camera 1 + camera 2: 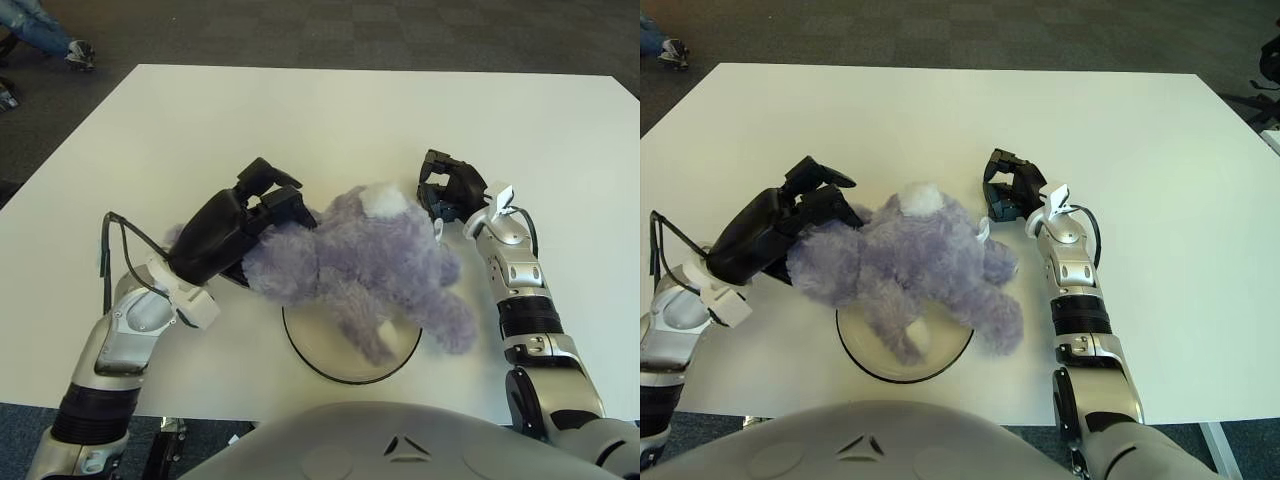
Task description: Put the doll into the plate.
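White tabletop (330, 120), dark carpet around it. A purple plush doll (350, 265) lies sprawled across the far part of a white plate (310, 352) with a dark rim; the plate sits near the tabletop's front edge, in front of the robot's torso. The doll's body covers the plate's far rim. One leg hangs over the plate's inside, another lies past the plate's right rim on the tabletop. A white patch on the doll faces the far side. The doll's left end extends off the plate toward the left hand.

Left hand (240, 225): black, at the doll's left end, on top of and against the plush. Fingers (268, 180) are partly spread, the top one pointing right; they hold the doll's left end between them. The palm side touches the fur, or is just beside it; I cannot tell which. A black cable loops beside the left wrist.

Right hand (1008, 188): just beside the doll's right upper end, near the white patch, over the tabletop. Fingers are curled inward, holding nothing. The forearm runs back toward the robot along the doll's right side, apart from the plate.

Shoes (78, 50) of a person show on the carpet at the far left corner.
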You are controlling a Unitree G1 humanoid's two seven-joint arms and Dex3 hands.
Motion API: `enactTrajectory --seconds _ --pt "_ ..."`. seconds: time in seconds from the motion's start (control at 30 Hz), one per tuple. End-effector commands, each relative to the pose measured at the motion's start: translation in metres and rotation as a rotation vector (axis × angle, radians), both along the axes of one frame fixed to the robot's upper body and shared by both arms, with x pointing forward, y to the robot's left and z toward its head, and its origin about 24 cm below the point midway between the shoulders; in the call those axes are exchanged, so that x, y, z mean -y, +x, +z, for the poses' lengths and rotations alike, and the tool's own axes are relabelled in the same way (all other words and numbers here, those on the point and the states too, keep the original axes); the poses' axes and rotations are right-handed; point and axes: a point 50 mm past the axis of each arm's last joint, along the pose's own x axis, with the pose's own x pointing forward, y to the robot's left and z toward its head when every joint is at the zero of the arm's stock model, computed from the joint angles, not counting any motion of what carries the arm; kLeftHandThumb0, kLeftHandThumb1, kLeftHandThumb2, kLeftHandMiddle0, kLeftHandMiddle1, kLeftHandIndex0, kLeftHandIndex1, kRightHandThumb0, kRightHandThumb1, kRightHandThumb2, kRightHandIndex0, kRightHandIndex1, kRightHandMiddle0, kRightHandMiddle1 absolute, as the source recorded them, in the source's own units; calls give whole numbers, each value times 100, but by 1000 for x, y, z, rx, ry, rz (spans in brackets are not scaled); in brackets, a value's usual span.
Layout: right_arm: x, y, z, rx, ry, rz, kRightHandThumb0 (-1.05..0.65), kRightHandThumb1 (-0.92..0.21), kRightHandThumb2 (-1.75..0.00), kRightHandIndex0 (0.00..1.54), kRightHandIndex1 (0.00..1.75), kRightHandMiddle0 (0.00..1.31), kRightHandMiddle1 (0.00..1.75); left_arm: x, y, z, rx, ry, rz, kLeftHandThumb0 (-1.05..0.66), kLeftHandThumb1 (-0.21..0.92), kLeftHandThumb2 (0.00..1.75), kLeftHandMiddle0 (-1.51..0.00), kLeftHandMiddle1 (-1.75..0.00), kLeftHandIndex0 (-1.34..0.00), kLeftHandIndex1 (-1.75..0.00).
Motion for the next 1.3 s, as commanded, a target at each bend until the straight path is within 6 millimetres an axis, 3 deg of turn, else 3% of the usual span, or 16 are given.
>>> enactTrajectory --seconds 0.0,0.17,0.47,0.53,0.7,1.27 --pt "1 0 3 14 -4 1 -48 -32 -132 123 175 61 175 0 0 3 -33 -14 -16 -38 77 60 0 -111 -40 -160" --pt "1 1 3 15 -9 2 -48 -32 -131 123 175 61 175 0 0 5 -69 -44 -18 -36 90 46 0 -107 -30 -165" --pt "0 1 3 13 -9 -7 -48 -32 -131 122 175 61 175 -1 -1 8 -162 -149 -51 -36 92 45 0 -107 -27 -167" --pt "0 1 3 13 -10 -9 -48 -33 -131 122 175 60 175 -1 -2 9 -173 -171 -71 -62 81 57 0 -108 -14 -149" --pt "1 1 3 12 -16 -11 -48 -33 -130 122 175 60 175 0 -2 11 -184 -201 -110 -79 72 69 0 -105 -3 -135" --pt "1 2 3 12 -20 -12 -47 -34 -129 121 175 59 175 1 -1 7 -239 -245 -175 -89 76 64 -2 -84 0 -119"
